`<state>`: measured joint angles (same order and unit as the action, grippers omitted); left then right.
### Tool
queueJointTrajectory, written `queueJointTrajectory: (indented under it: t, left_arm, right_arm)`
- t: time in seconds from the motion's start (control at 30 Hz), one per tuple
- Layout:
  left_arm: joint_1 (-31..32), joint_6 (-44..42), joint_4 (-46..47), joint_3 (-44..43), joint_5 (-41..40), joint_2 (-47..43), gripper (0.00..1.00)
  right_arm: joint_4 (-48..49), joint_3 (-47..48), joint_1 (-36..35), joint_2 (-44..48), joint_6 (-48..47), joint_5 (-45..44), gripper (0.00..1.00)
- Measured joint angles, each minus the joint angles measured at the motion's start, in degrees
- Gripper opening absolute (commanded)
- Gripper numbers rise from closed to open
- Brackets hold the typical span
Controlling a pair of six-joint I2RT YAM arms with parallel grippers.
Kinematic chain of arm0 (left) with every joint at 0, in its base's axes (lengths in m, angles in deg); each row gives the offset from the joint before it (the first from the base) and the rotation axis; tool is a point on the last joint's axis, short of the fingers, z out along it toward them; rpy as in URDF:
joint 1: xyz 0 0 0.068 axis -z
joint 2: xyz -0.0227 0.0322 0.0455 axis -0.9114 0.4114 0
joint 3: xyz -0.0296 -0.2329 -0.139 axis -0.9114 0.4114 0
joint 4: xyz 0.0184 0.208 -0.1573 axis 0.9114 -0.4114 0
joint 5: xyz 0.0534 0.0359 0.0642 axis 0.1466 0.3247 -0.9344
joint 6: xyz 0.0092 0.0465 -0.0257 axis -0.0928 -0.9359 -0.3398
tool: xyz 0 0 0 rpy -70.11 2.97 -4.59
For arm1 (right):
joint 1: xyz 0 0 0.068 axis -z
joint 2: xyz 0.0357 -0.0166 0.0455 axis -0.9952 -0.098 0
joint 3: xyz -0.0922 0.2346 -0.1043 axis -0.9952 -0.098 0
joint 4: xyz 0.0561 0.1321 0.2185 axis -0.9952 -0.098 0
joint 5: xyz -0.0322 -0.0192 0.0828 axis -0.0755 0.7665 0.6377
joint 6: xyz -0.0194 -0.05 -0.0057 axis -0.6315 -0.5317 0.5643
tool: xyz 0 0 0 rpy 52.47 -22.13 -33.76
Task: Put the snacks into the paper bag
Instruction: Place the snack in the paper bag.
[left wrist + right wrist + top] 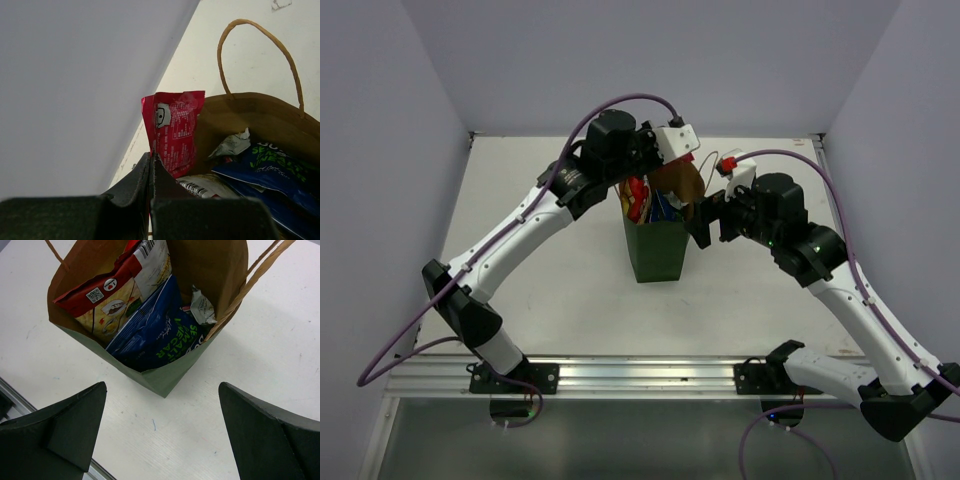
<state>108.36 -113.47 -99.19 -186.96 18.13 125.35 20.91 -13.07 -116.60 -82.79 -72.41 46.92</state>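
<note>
Pink packet point(173, 131) from left wrist, hidden from right

— Which colours are seen on the boxy paper bag point(165, 380)?
— Dark green is shown outside and brown kraft inside. Its thin loop handle point(240, 21) is tan.
— And on the packets?
— The large crinkly chip bag point(107, 305) is printed in red, white and yellow, with a black-and-white barcode. The flat foil packet point(155, 335) is coloured deep blue, with green lettering. The small crumpled foil packet point(202, 307) is silver-grey. The glossy pink-red packet point(175, 130) is covered in fine white print.
— And elsewhere?
— The table point(280, 350) is white. The arms point(520, 230) are cased in white with black joints, and the cables point(620, 100) are purple.
</note>
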Motion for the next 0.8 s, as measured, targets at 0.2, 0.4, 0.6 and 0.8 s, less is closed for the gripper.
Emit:
queueJointTrajectory:
  t: [0.2, 0.4, 0.6, 0.8]
  left_arm:
    - [0.3, -0.5, -1.6, 0.0, -1.4, 1.4, 0.02]
    - [0.5, -0.6, -2.1, 0.0, -2.4, 2.8, 0.03]
    - [0.5, -0.6, -2.4, 0.0, -2.6, 4.4, 0.14]
    - [0.5, -0.8, -2.3, 0.0, -3.2, 4.9, 0.38]
  right_arm:
    - [0.0, 0.0, 0.0, -0.1, 0.0, 0.0, 0.99]
    - [0.0, 0.0, 0.0, -0.1, 0.0, 0.0, 0.99]
    - [0.0, 0.0, 0.0, -0.1, 0.0, 0.0, 0.98]
    - [0.0, 0.0, 0.0, -0.1, 0.0, 0.0, 0.99]
